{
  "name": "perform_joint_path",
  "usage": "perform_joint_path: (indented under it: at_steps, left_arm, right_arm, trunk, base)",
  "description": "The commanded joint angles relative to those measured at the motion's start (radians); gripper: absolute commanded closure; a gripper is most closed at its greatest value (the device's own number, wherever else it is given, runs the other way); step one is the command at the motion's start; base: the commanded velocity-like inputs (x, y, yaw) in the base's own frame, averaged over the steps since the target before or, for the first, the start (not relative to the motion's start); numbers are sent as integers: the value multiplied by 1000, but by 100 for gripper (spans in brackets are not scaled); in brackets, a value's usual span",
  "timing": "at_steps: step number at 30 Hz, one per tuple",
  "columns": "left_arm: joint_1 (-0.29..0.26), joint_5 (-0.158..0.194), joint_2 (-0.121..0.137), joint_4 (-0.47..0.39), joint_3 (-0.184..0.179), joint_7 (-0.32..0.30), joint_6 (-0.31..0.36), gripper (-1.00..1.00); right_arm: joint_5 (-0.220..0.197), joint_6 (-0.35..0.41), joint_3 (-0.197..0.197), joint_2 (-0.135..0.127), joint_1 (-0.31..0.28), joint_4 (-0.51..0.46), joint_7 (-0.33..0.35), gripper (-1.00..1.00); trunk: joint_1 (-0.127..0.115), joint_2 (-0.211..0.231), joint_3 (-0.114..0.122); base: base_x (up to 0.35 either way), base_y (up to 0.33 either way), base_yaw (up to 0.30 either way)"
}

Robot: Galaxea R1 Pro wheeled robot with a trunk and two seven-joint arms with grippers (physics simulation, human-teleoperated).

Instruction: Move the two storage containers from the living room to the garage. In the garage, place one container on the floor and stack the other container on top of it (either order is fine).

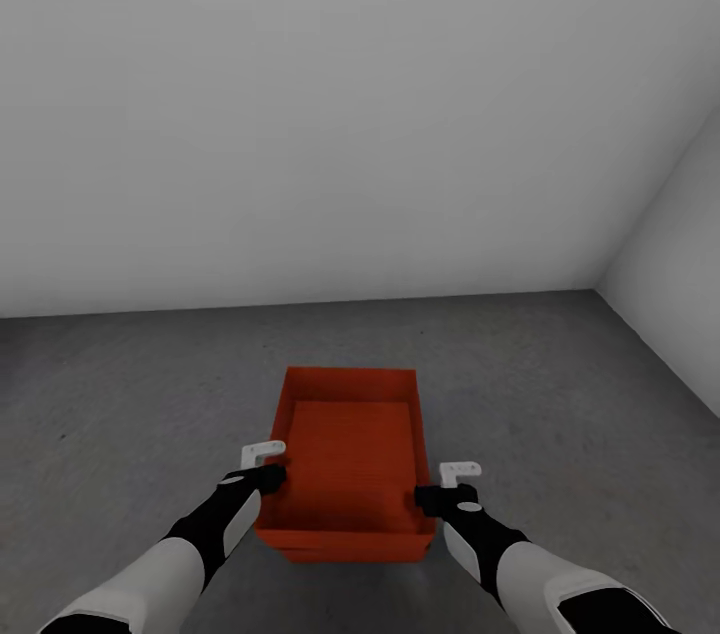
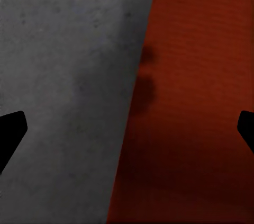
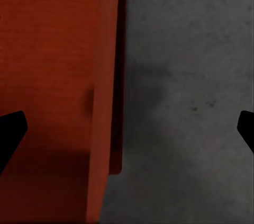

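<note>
Dim, even light; soft, faint shadows

The container [image 1: 350, 459] sits on a second container (walls behind and right).

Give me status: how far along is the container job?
Done: one storage container is stacked on the other in the garage, over the grey concrete floor. Not in hand: left gripper and right gripper straddle its side walls, jaws wide open in both wrist views. Left: backing away; a lip under its front edge shows the second bin.
</note>
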Motion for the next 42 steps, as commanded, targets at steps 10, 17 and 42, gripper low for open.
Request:
perform_joint_path:
  at_steps: [10,17,42]
  left_arm:
    - [0,9,2,-1,-8,8,6,-100]
    - [0,8,4,3,-8,8,6,-100]
    - [0,101,218,262,-2,-7,2,-100]
  right_arm:
    - [-9,-11,8,-1,-1,1,-8,-100]
    - [-8,-14,10,-3,-1,1,-8,-100]
    - [-9,-2,15,-205,-8,94,11,-100]
  trunk:
    - [-39,70,31]
    - [-65,119,53]
    - [-161,294,131]
  base:
    - [0,0,0]
    - [0,0,0]
    - [0,0,0]
